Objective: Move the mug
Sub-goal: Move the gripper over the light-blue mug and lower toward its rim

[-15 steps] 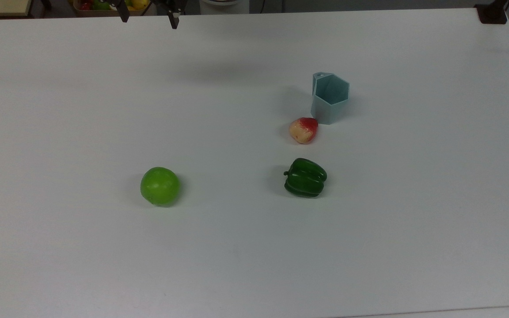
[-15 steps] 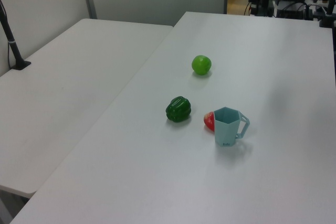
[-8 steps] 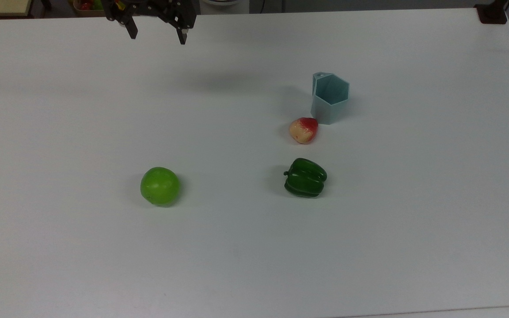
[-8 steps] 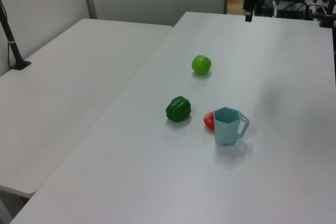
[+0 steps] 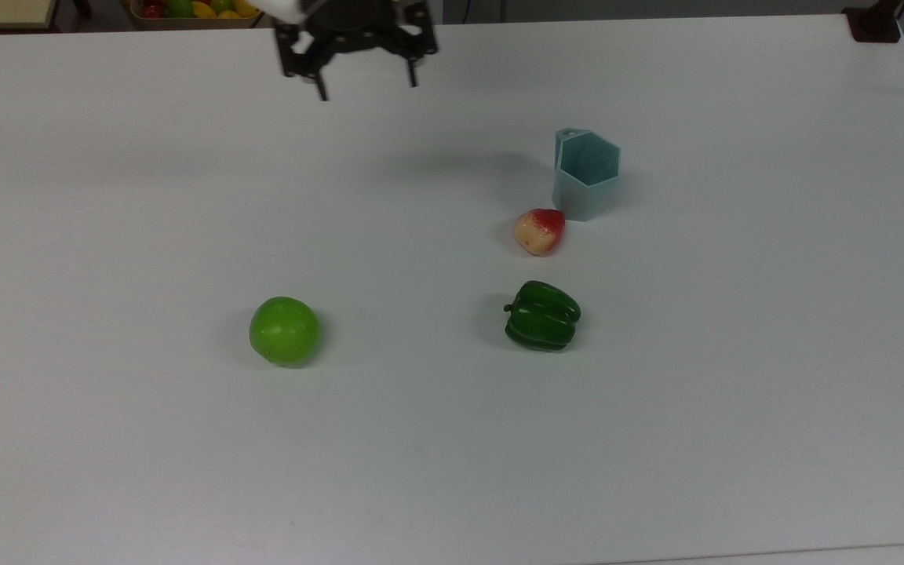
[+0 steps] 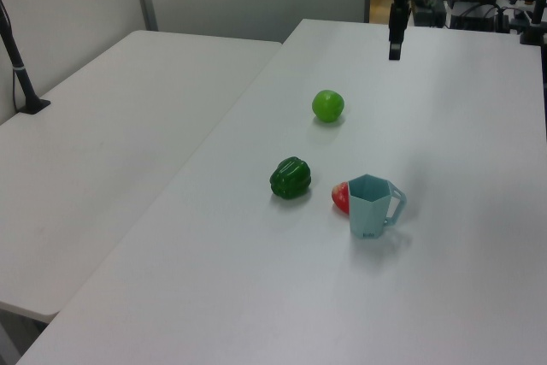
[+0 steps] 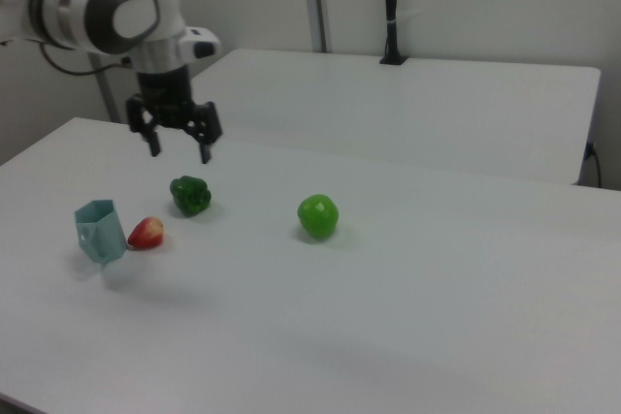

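While the tool (image 5: 366,88) hangs open and empty above the bench (image 5: 107,471), the top view puts the mug (image 5: 585,174) well off toward its right and lower. A red-and-cream fruit (image 5: 539,231) sits just beside the mug; the green pepper (image 5: 542,315) lies beyond that fruit, the green apple (image 5: 284,330) well apart.

From the left view, the mug (image 6: 371,206) stands upright, nearer the camera than the tool (image 6: 395,40), its handle on the left view's right.

From the right view, the tool (image 7: 177,147) hovers up and right of the mug (image 7: 98,231), with nothing between.

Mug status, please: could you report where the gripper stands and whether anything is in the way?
Gripper open, empty, raised, far from mug. Mug upright on table, untouched. Red-and-cream fruit close beside mug's base.
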Controlling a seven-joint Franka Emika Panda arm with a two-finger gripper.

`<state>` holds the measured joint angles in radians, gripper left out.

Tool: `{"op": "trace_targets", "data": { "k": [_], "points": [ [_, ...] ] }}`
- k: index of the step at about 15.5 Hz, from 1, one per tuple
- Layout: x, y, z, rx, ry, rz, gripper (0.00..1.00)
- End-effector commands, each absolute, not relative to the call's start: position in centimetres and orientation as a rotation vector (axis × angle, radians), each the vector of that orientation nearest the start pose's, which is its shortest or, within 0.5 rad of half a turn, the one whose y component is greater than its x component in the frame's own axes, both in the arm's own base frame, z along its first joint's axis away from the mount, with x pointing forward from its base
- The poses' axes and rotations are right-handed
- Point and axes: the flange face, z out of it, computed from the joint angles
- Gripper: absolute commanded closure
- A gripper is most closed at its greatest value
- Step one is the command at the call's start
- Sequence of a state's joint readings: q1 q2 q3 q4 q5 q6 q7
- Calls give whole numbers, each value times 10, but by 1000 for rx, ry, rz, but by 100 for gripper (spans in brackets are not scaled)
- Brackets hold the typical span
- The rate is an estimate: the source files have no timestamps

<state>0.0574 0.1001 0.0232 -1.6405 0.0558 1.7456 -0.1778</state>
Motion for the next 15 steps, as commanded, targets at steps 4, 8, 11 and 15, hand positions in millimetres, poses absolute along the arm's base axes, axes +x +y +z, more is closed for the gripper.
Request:
{"op": "trace_targets", "data": {
  "k": [4,8,11,15],
  "points": [
    [568,165,527,-2985,-715,62,0],
    [550,219,490,-2957,-859,159,0],
    [538,246,467,-2942,-939,227,1],
    [522,279,427,-2958,-937,259,4]
  ]
}}
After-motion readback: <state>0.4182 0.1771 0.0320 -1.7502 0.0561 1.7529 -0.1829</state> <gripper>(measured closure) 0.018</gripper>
